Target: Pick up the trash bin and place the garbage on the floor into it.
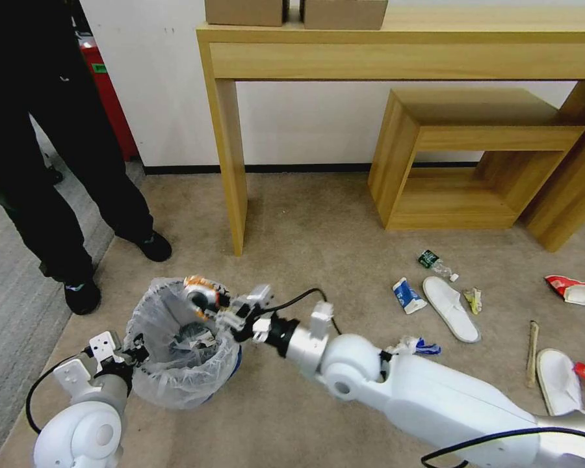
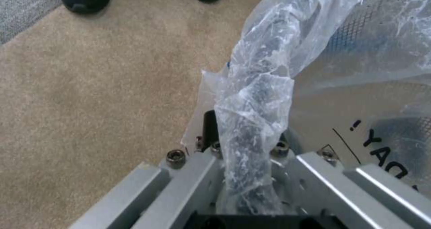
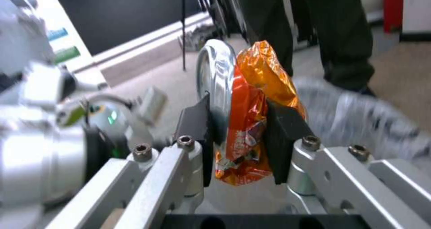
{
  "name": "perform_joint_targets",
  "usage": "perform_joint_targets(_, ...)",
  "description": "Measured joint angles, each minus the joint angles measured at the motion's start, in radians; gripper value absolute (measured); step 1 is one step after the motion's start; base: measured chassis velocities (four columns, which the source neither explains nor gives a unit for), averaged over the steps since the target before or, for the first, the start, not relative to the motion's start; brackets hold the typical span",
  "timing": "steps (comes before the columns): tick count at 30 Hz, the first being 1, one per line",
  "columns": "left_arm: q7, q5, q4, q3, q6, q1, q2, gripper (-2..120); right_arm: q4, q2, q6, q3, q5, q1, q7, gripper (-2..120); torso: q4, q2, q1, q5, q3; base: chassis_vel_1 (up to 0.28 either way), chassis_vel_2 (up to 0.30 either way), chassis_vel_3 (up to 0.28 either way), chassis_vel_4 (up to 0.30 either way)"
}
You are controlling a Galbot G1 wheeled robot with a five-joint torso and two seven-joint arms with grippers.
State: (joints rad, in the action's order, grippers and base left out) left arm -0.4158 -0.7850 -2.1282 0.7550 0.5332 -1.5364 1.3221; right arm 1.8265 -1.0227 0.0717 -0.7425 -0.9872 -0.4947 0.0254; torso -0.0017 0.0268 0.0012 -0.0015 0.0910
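Jaws of the right gripper point(image 3: 238, 134) clamped on a crumpled orange wrapper point(image 3: 251, 97), over the bin point(image 1: 182, 364) at eight o'clock; left gripper point(image 2: 251, 155) pinches its rim; wrapper looks light, slippery; slippers point(image 1: 450, 307) lie at four o'clock.

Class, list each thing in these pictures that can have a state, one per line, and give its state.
Trash bin: upright, bag-lined, rim gripped.
Left claw: shut on the bin's rim.
Right claw: shut on the crushed can, above the bin.
Crushed can: held, not dropped.
Slippers: lying on the floor.
Bottle: lying on its side.
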Motion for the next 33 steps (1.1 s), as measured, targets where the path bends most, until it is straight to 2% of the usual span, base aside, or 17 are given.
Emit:
perform_joint_targets(6, 0.003, 0.0, -0.017, 0.005, -0.001, -0.013, 0.006, 1, -0.082, -0.075, -0.017, -0.069, 0.027, 0.034, -0.05, 22, 0.0, 0.0, 0.0, 0.0, 0.0, 0.0, 0.0, 0.0, 0.0)
perform_joint_targets(17, 0.007, 0.003, -0.024, 0.007, -0.006, -0.023, 0.011, 1, -0.181, -0.182, -0.018, -0.098, 0.047, 0.056, -0.078, 23, 0.0002, 0.0, 0.0, 0.0, 0.0, 0.0, 0.0, 0.0, 0.0)
perform_joint_targets(19, 0.007, 0.003, -0.024, 0.008, -0.008, -0.024, 0.011, 1, -0.19, -0.187, -0.026, -0.098, 0.05, 0.056, -0.084, 31, 0.0001, 0.0, 0.0, 0.0, 0.0, 0.0, 0.0, 0.0, 0.0)
perform_joint_targets(20, 0.007, 0.003, -0.024, 0.008, -0.008, -0.024, 0.011, 1, -0.19, -0.187, -0.026, -0.098, 0.05, 0.056, -0.084, 31, 0.0001, 0.0, 0.0, 0.0, 0.0, 0.0, 0.0, 0.0, 0.0)
perform_joint_targets(23, 0.008, 0.003, -0.022, 0.009, -0.009, -0.024, 0.007, 1, -0.206, -0.182, -0.03, -0.096, 0.059, 0.053, -0.088, 47, -0.0001, 0.0, 0.0, 0.0, 0.0, 0.0, 0.0, 0.0, 0.0)
perform_joint_targets(28, 0.008, 0.003, -0.016, 0.009, -0.01, -0.022, 0.006, 1, -0.207, -0.175, -0.03, -0.091, 0.063, 0.048, -0.088, 59, -0.0001, 0.0, 0.0, 0.0001, 0.0, 0.0, 0.0, 0.0, 0.0)
perform_joint_targets(30, 0.008, 0.002, -0.011, 0.008, -0.01, -0.019, 0.006, 1, -0.207, -0.171, -0.03, -0.085, 0.063, 0.044, -0.087, 72, -0.0001, 0.0, 0.0, 0.0002, 0.0, 0.0, 0.0, 0.0, 0.0)
perform_joint_targets(31, 0.008, 0.002, -0.011, 0.008, -0.01, -0.019, 0.006, 1, -0.207, -0.171, -0.03, -0.085, 0.063, 0.044, -0.087, 72, -0.0001, 0.0, 0.0, 0.0002, 0.0, 0.0, 0.0, 0.0, 0.0)
perform_joint_targets(33, 0.008, 0.003, -0.006, 0.006, -0.01, -0.017, 0.006, 1, -0.206, -0.171, -0.028, -0.079, 0.064, 0.038, -0.087, 81, -0.0001, 0.0, 0.0, 0.0002, 0.0, 0.0, 0.0, 0.0, 0.0)
